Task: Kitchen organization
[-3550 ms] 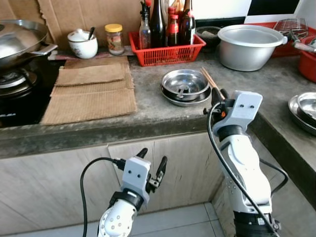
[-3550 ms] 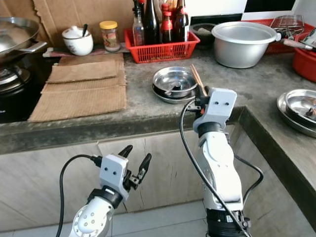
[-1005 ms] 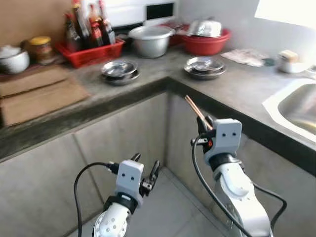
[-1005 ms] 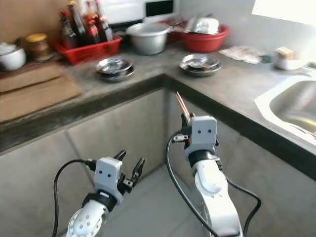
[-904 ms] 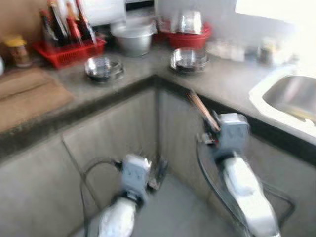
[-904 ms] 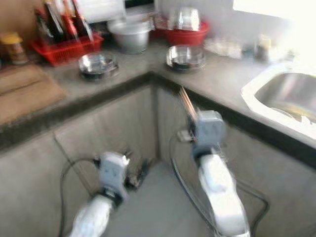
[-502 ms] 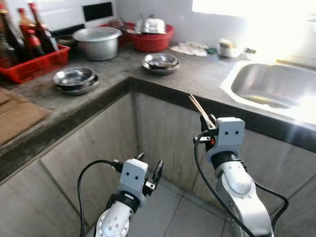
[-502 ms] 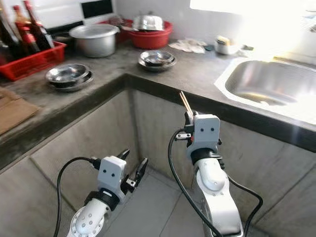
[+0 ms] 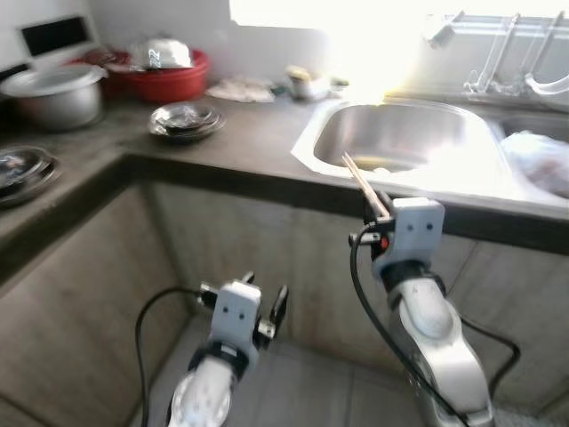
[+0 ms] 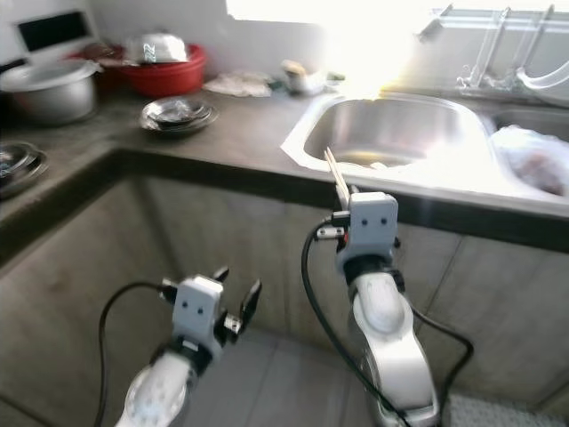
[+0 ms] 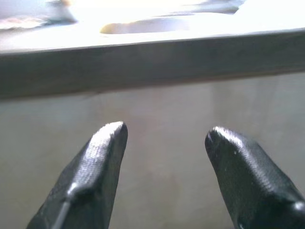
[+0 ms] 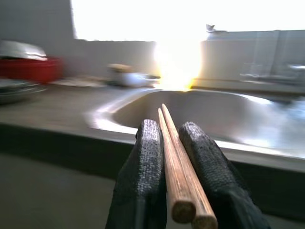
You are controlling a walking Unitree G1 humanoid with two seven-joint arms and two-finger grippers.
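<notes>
The view has swung rightward since the earlier frame: the red basket of bottles has gone from sight and a steel sink point(image 9: 404, 133) now lies ahead. At far left a silver pot point(image 9: 49, 89) and a red basin point(image 9: 169, 78) stand on the dark counter point(image 9: 240, 147), with stacked steel bowls point(image 9: 185, 118) beside them. Low in front of the cabinet, the left gripper point(image 9: 263, 307) hangs with its jaws spread and nothing between them. Further right, the right gripper point(image 12: 174, 143) pinches a pair of wooden chopsticks point(image 12: 178, 162) between its fingers, their tips pointing up toward the sink
</notes>
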